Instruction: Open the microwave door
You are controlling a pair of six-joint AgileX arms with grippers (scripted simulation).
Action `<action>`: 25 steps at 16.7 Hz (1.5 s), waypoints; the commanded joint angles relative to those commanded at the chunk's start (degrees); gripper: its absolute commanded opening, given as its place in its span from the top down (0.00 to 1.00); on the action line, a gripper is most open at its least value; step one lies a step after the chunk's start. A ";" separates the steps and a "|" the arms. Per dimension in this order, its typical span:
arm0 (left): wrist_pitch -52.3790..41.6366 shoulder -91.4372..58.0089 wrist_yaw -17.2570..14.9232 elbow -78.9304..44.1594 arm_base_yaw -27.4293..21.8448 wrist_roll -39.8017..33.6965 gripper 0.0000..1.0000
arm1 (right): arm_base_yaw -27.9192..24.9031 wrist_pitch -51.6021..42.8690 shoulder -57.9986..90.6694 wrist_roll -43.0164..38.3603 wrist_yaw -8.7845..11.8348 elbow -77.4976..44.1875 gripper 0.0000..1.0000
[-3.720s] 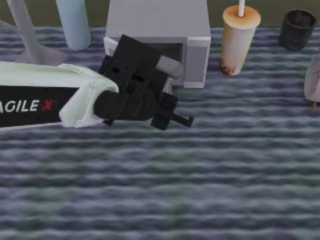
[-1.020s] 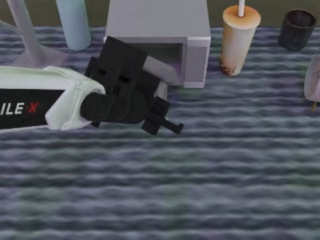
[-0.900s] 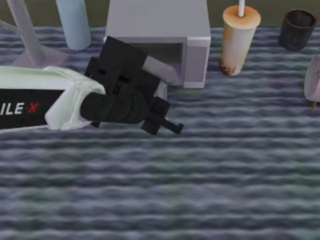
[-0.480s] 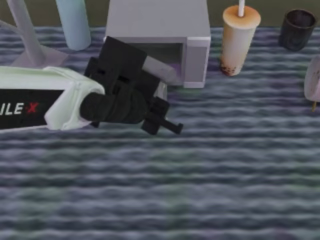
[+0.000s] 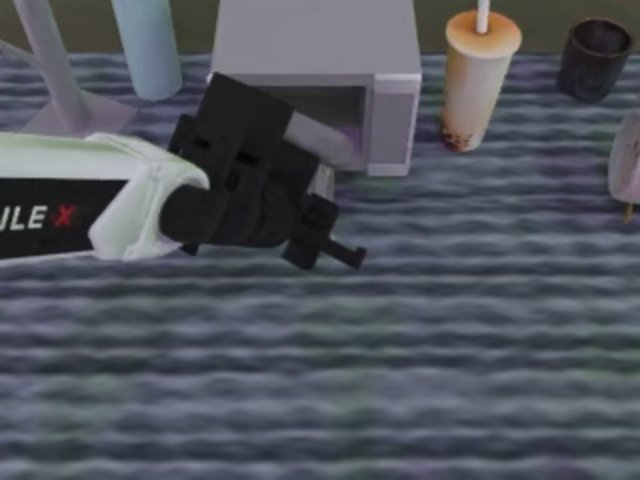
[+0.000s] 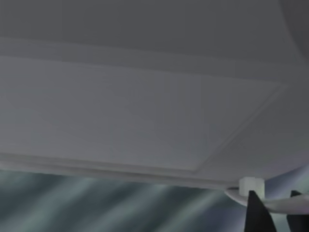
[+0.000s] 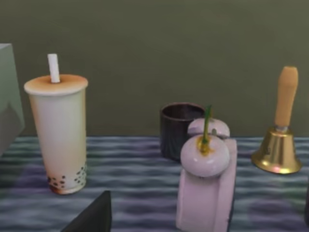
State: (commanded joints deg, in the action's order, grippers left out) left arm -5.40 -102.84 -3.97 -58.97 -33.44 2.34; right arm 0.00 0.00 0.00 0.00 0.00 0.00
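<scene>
Light-grey, the microwave (image 5: 318,60) sits at the table's far edge, its microwave door (image 5: 322,150) swung partly out from the front. The left gripper (image 6: 273,212) is at the door's pale handle (image 6: 268,203), dark fingertips (image 6: 254,215) narrowly spaced around it. The right arm is out of the top view.

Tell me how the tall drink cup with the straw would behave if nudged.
The drink cup stands tall on a narrower base, so it would probably tip rather than slide. Its smooth sides look slippery. It stands close beside the microwave.
</scene>
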 joint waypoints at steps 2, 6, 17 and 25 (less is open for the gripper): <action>0.00 0.00 0.00 0.00 0.00 0.00 1.00 | 0.00 0.00 0.00 0.00 0.00 0.00 0.00; -0.07 0.43 -1.32 0.55 0.24 1.04 1.00 | 0.00 0.00 0.00 0.00 0.00 0.00 0.00; -0.06 1.15 -2.60 1.38 1.29 3.05 1.00 | 0.00 0.00 0.00 0.00 0.00 0.00 0.00; -0.06 1.15 -2.60 1.38 1.29 3.05 1.00 | 0.00 0.00 0.00 0.00 0.00 0.00 0.00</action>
State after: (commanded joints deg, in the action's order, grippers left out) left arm -5.46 -101.70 -6.57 -57.59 -32.15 5.40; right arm 0.00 0.00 0.00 0.00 0.00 0.00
